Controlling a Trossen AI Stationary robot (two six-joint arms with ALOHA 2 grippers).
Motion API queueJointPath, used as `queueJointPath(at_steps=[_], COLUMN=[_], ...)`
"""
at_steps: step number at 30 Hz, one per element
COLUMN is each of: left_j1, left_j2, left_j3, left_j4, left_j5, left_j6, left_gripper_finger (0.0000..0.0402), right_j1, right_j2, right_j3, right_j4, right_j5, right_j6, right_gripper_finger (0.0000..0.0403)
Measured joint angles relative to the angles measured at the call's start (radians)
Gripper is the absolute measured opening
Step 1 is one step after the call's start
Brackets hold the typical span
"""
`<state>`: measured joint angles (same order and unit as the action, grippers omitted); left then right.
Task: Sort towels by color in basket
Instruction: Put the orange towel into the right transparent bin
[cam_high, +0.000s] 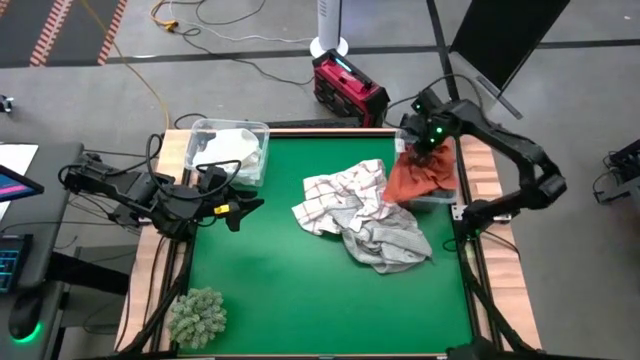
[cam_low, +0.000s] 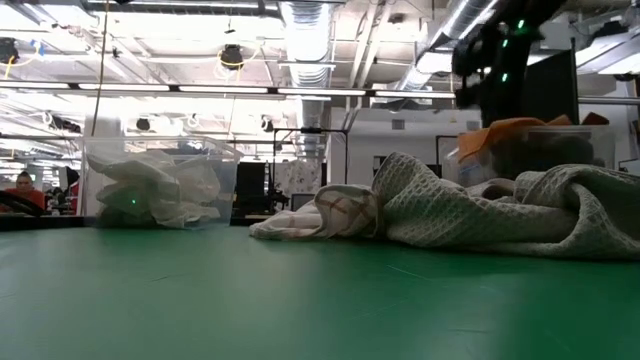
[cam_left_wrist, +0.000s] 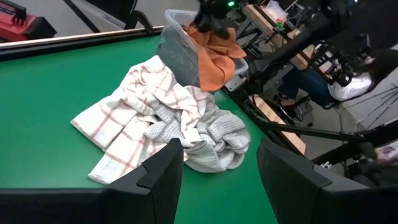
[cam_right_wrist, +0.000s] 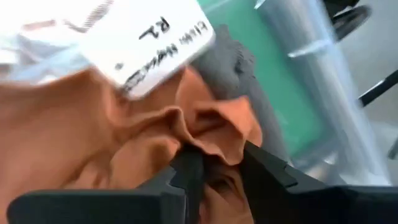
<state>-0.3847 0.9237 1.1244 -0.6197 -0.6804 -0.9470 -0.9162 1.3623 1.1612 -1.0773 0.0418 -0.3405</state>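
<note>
A rust-orange towel (cam_high: 418, 176) is draped over the rim of a clear bin (cam_high: 440, 196) at the table's two o'clock edge in the high view. The right gripper (cam_high: 428, 140) is lowered onto the far end of this towel, at twelve o'clock of the cloth. In the right wrist view a raised fold of the orange fabric (cam_right_wrist: 211, 134) is seen pinched between the two dark fingers (cam_right_wrist: 188, 171), which stand only narrowly apart with the cloth between them. A white handwritten label (cam_right_wrist: 152, 43) is seen on the clear bin, beyond the fold.

A checked white towel (cam_high: 340, 195) and a light grey waffle towel (cam_high: 385, 240) lie heaped together on the green table (cam_high: 270, 290) near its centre, at about seven o'clock of the right gripper and touching the orange towel's near edge.

The left gripper (cam_high: 240, 208) is held above the table at nine o'clock, with its fingers (cam_left_wrist: 158, 171) spread apart and nothing between them; the heap lies well apart from it, at three o'clock. White towels (cam_high: 232, 150) are piled in a second clear bin (cam_high: 205, 130) at the eleven o'clock corner, just beyond the left gripper.
</note>
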Motion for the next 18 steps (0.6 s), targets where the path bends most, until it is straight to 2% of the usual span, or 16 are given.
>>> queueJointPath(at_steps=[6,10,12,15,18], left_j1=[0.0,0.0,0.0,0.0,-0.002], left_j2=[0.0,0.0,0.0,0.0,0.0], left_j3=[0.0,0.0,0.0,0.0,0.0], left_j4=[0.0,0.0,0.0,0.0,0.0], left_j5=[0.0,0.0,0.001,0.001,0.001], left_j6=[0.0,0.0,0.0,0.0,0.001], left_gripper_finger=[0.0194,0.0194,0.0194,0.0194,0.0194], right_j1=[0.054,0.117,0.154,0.189,0.165], right_j2=[-0.069,-0.072,-0.072,-0.064,-0.026], right_j3=[0.038,0.022,-0.029,-0.162,-0.299], right_j4=[-0.14,-0.214,-0.159,-0.043,0.086], right_j5=[0.03,-0.008,-0.059,-0.078,-0.106], right_j6=[0.021,0.078,0.104,0.099,0.103], right_gripper_finger=[0.013,0.0131,0.0131,0.0131,0.0131])
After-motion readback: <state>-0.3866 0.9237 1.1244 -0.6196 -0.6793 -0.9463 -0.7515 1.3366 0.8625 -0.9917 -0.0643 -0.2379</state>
